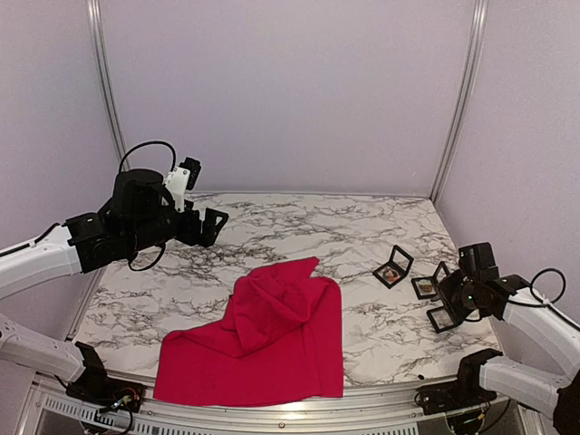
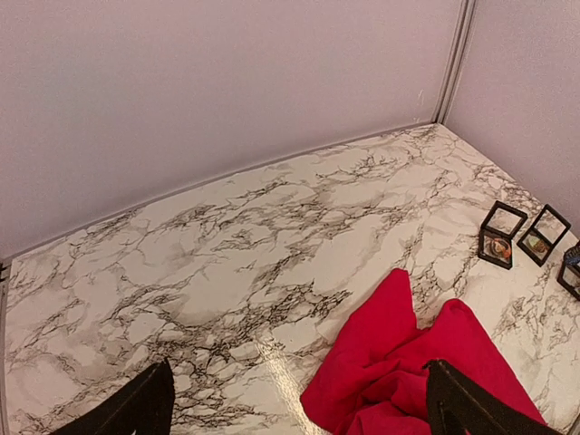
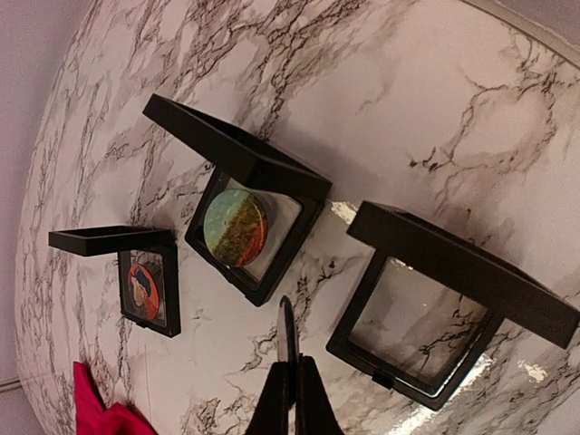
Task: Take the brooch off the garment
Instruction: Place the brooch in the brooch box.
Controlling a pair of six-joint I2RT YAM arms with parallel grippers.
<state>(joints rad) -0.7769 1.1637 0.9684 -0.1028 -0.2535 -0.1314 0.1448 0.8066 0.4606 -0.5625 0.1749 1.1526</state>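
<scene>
The garment [image 1: 263, 340], a bright red T-shirt, lies crumpled at the table's near middle; its far folds show in the left wrist view [image 2: 408, 362] and a corner in the right wrist view [image 3: 100, 412]. My left gripper [image 1: 213, 227] hangs open above the table's left rear, its fingers wide apart [image 2: 299, 385] with nothing between them. At the right edge my right gripper [image 1: 453, 294] is shut [image 3: 292, 376] on a thin dark flat piece seen edge-on, apparently the brooch [image 3: 287, 331]. It is held above bare marble between two open boxes.
Three small black display boxes stand open at the right. One holds a round portrait badge [image 3: 145, 281] [image 1: 394, 265], one a round landscape badge [image 3: 237, 227], and one is empty [image 3: 426, 317]. They sit beside my right gripper. Grey walls close the back and sides.
</scene>
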